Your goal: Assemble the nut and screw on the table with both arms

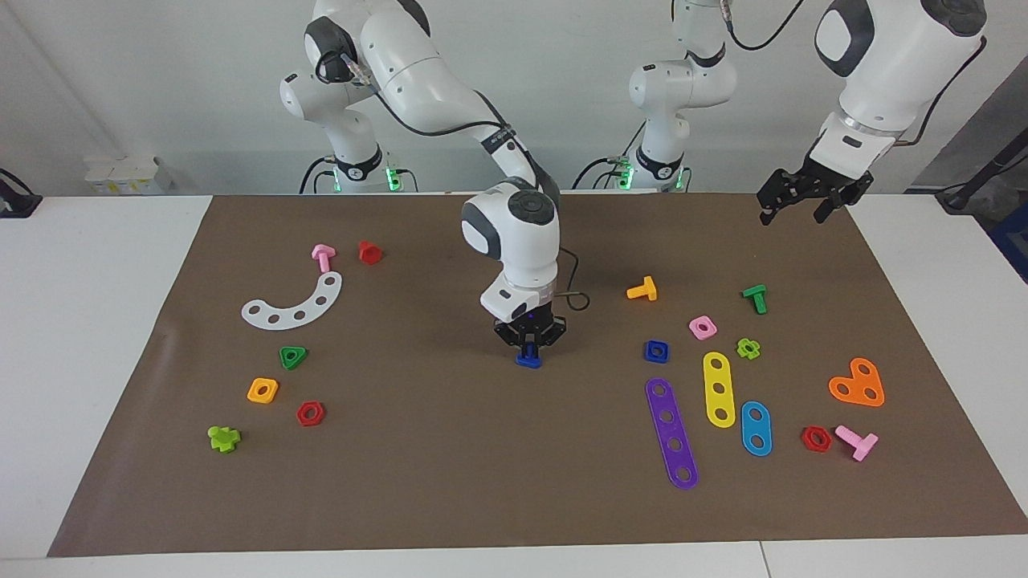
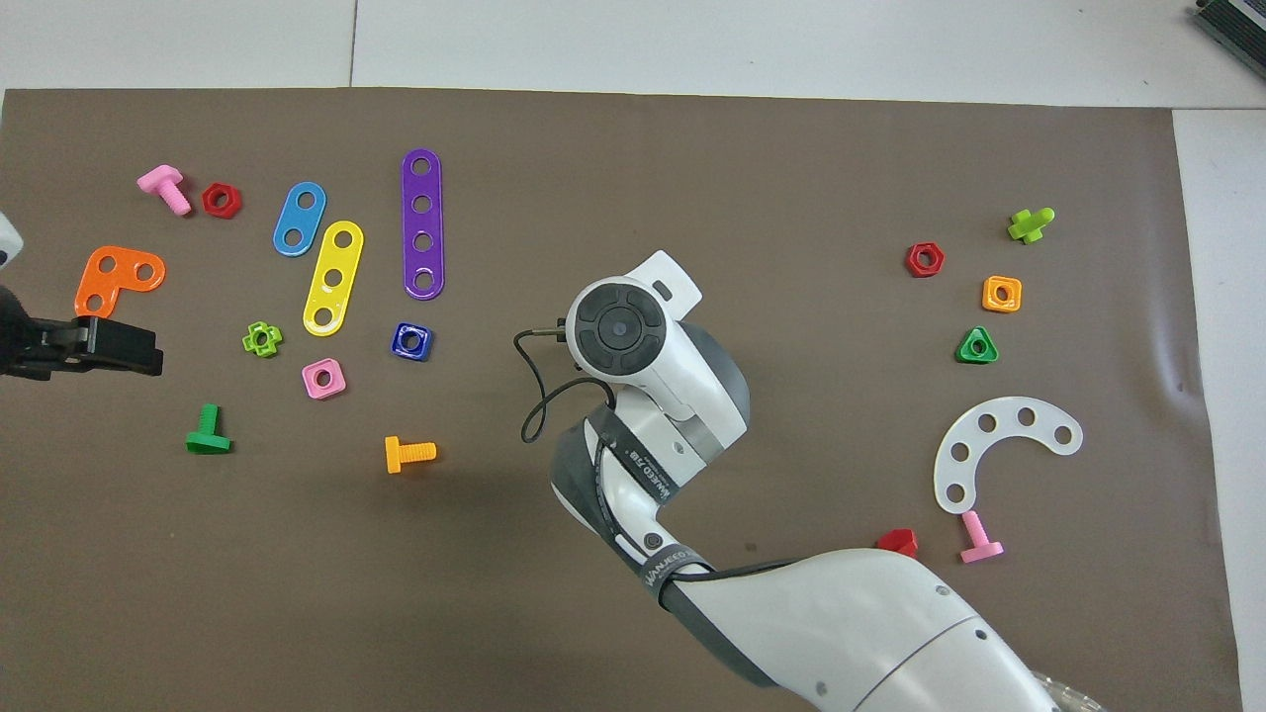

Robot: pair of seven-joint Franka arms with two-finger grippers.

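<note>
The right gripper (image 1: 529,350) stood low at the middle of the brown mat of the table (image 1: 450,482), pointing straight down, with its jaws closed narrowly on the screw (image 1: 528,360), whose dark-blue body showed just under the fingertips, at or barely above the mat. In the overhead view the right arm's wrist hid both that gripper and the screw. The nut (image 1: 656,351) lay flat on the mat toward the left arm's end of the table, well apart from the held screw, with its round hole facing up. A pink square nut (image 1: 703,327) lay just beside it, slightly nearer to the robots, and the purple 4-hole strip (image 1: 671,433) began just beside it, farther from the robots. A yellow 3-hole strip (image 1: 719,388) and a blue 2-hole strip (image 1: 756,428) lay beside the purple one. An orange screw (image 1: 642,289) lay nearer to the robots than the nut. The left gripper (image 1: 805,197) waited in the air over the mat's left end, about midway between front and back, its jaws spread wide and holding nothing. Toward the right arm's end lay a white curved strip (image 1: 293,305) with 5 holes, a red screw (image 1: 369,252) and an orange square nut (image 1: 263,390).
</note>
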